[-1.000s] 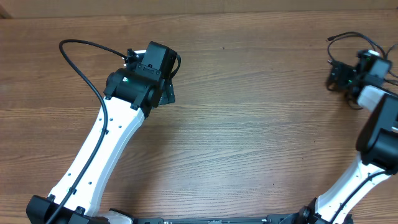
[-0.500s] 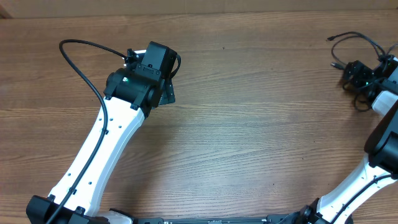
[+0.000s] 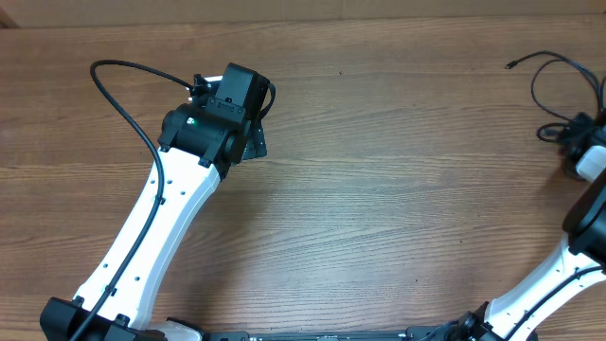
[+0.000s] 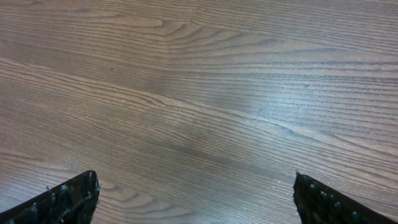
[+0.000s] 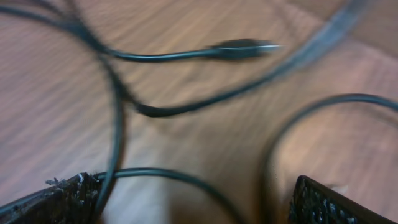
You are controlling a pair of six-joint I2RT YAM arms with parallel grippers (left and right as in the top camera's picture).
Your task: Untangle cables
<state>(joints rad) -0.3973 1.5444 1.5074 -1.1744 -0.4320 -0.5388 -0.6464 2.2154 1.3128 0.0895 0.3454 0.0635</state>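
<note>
- Rightward to the frame's edge has gone the right gripper [image 3: 582, 142], dragging the cables [image 3: 542, 55]; they lie at the table's [image 3: 379, 218] far right.
- Left wrist: left gripper [image 4: 193, 190] fingers apart over the wood.
- Right wrist: fingers [image 5: 62, 199] apart, blurred cables crossing between them, a plug [image 5: 239, 48] beyond.

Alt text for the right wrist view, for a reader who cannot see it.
Thin black cables loop and cross over a wooden table, blurred, one ending in a small plug near the top. The fingertips of the right gripper sit at the bottom corners, wide apart, with cable between them.
</note>
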